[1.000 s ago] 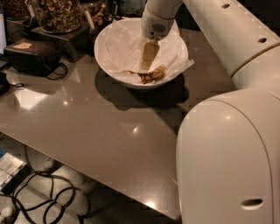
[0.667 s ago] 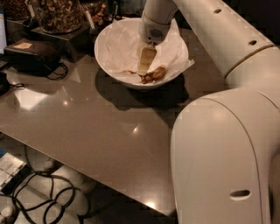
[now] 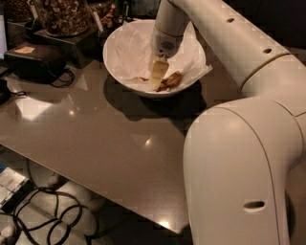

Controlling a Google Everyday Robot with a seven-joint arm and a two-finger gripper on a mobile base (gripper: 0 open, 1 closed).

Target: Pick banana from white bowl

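The white bowl (image 3: 108,61) stands at the back of the grey table, lined with crumpled white paper (image 3: 134,48). The banana (image 3: 170,80), brown-mottled and curved, lies at the bowl's bottom, toward its front right. My gripper (image 3: 158,79) hangs from the white arm and reaches down into the bowl. Its tip is low in the bowl, just left of the banana and touching or nearly touching its left end. Part of the banana is hidden behind the gripper.
Glass jars of nuts (image 3: 62,14) stand behind the bowl on the left, with a black case (image 3: 33,55) and cord beside them. My bulky white arm (image 3: 239,167) fills the right side. The table's front edge runs diagonally; cables (image 3: 43,210) lie on the floor below.
The gripper has moved lower into the bowl and slightly left, down to the banana. The bowl and banana have not moved.
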